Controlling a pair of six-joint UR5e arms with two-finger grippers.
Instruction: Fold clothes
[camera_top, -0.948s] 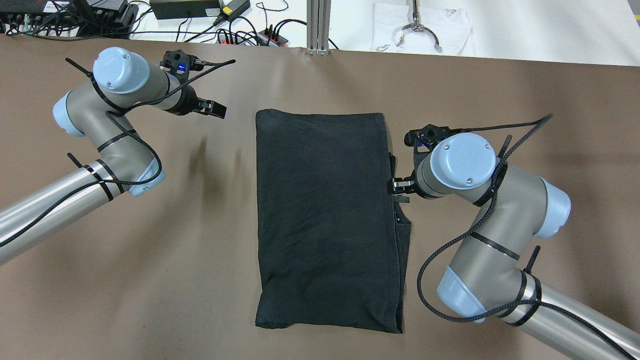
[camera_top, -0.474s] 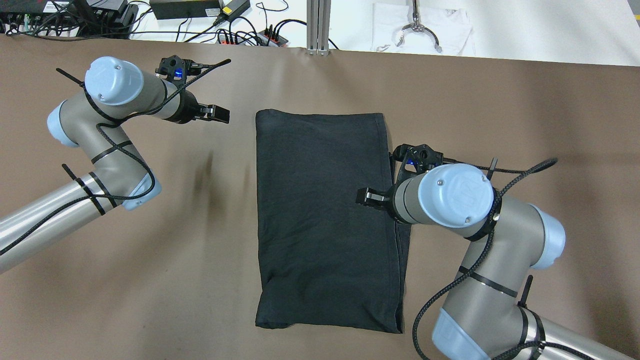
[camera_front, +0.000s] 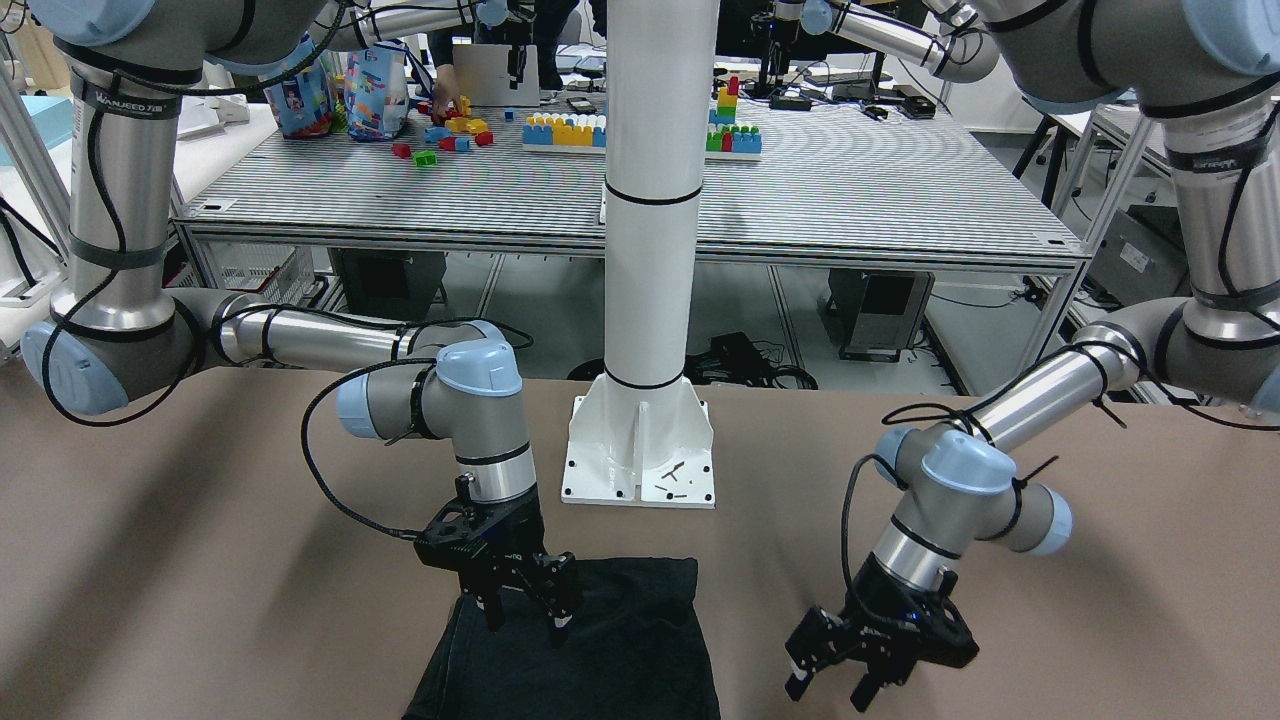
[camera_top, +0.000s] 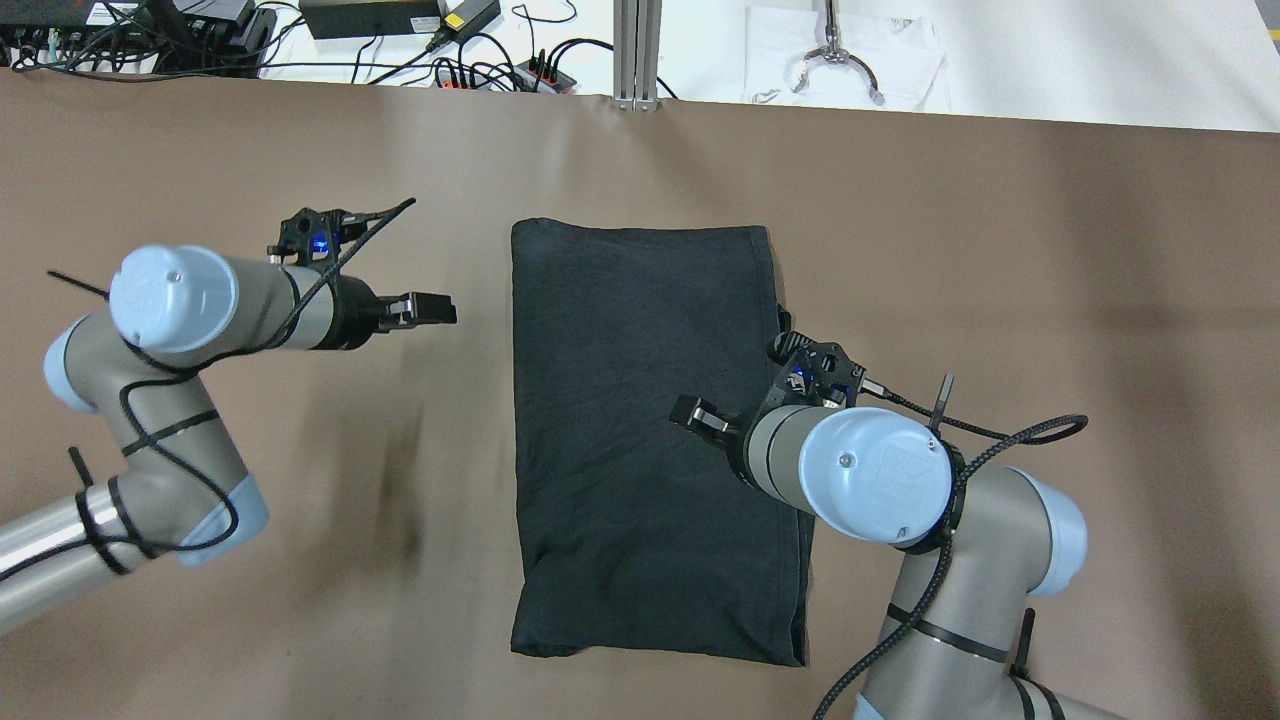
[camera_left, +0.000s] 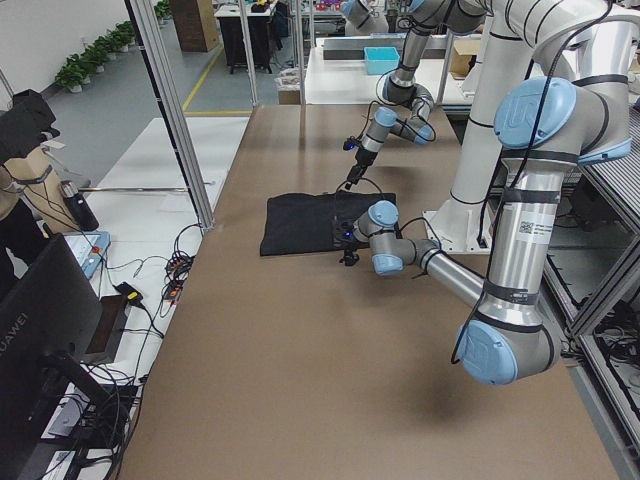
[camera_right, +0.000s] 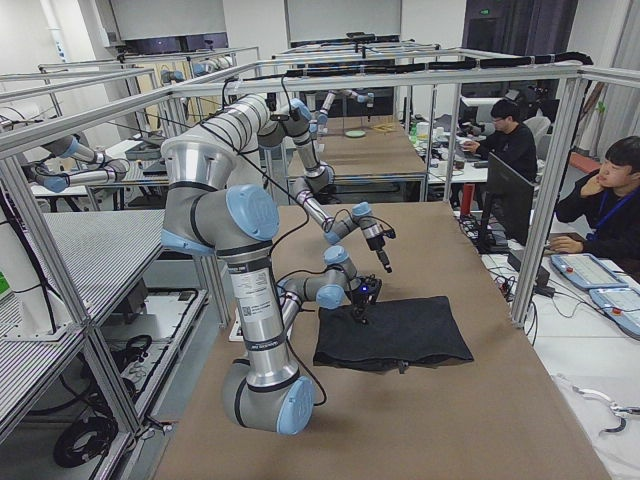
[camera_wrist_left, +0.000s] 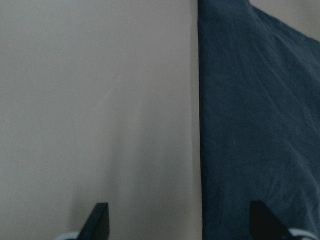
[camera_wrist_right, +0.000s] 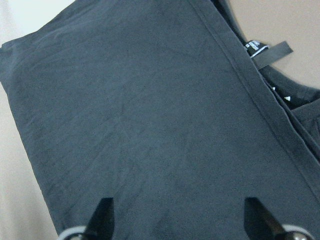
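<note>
The black garment lies flat on the brown table as a folded rectangle, with layered hems and a label along its right side. My right gripper is open and empty, hovering over the garment's right half; its wrist view shows the cloth filling the space between the spread fingertips. My left gripper is open and empty over bare table, a little left of the garment's left edge. In the front view the right gripper is above the cloth and the left gripper is beside it.
The white pillar's base plate stands at the robot's side of the table. Cables and a power strip and a metal tool on white cloth lie beyond the far edge. Operators sit past the table's far side.
My right gripper moved from the garment's right edge leftward over the cloth and nearer the robot. My left gripper moved nearer the robot, staying left of the garment. The garment has not moved.
</note>
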